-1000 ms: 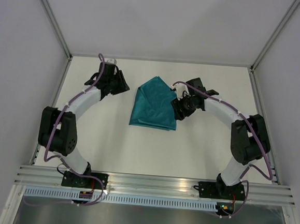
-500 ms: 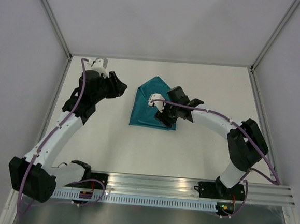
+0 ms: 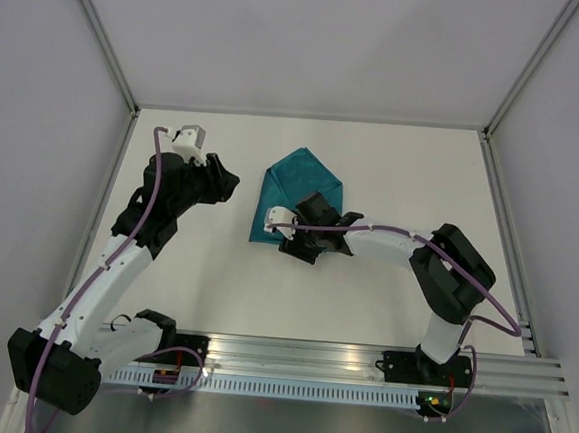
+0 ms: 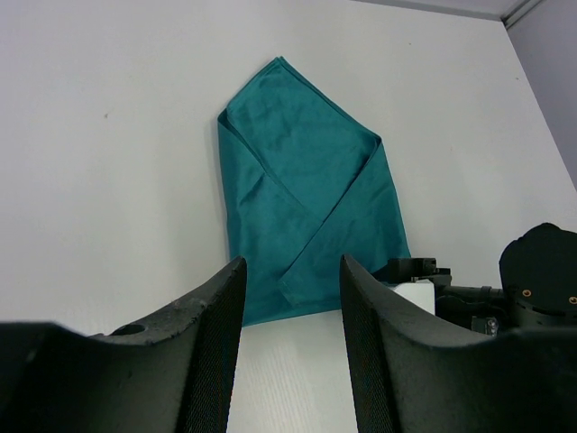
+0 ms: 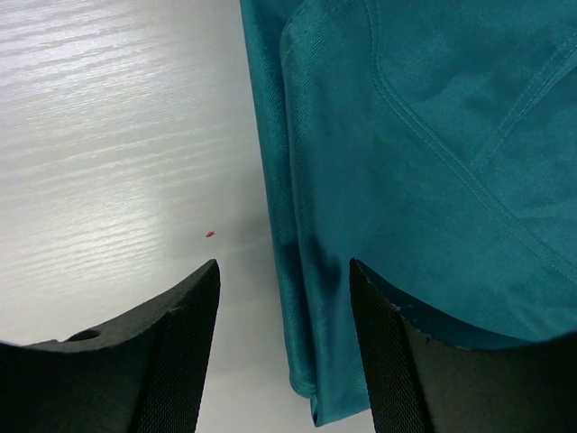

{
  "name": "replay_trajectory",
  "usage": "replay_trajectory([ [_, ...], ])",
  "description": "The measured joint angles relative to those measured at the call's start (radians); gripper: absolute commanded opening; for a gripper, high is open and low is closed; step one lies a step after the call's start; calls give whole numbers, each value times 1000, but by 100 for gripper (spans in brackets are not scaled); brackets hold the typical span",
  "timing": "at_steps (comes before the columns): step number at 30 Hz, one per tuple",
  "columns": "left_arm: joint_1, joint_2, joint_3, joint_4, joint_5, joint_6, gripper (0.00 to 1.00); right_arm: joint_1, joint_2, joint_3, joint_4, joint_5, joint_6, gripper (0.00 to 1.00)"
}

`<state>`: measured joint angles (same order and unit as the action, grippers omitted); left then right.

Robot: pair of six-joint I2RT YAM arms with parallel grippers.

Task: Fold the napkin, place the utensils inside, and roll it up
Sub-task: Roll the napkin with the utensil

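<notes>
Right gripper (image 3: 301, 239) in the top view sits at the folded napkin's (image 3: 302, 182) near edge with its jaws hidden under its own wrist, while the left gripper (image 3: 222, 181) hangs well to that cloth's left, its jaws too small to read. From the left wrist, spread fingers (image 4: 207, 343) frame the napkin (image 4: 297, 180) lying ahead on the table (image 4: 108, 135), its near right corner hidden by the other arm. From the right wrist, spread fingers (image 5: 171, 334) straddle the napkin's (image 5: 433, 135) layered edge just ahead, the cloth cut off at right; whether they touch it cannot be told.
</notes>
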<state>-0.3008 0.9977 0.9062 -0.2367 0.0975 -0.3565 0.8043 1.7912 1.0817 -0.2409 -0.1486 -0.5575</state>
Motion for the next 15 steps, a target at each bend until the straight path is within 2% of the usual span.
replay_trajectory([
  [2,0,0,-5,1,1,5,51,4,18,0,20,19,-6,65],
  [10,-1,2,-14,11,11,10,51,3,44,-15,96,60,-42,52],
  [15,-40,8,-47,52,11,11,51,-11,48,-15,96,50,-61,47],
])
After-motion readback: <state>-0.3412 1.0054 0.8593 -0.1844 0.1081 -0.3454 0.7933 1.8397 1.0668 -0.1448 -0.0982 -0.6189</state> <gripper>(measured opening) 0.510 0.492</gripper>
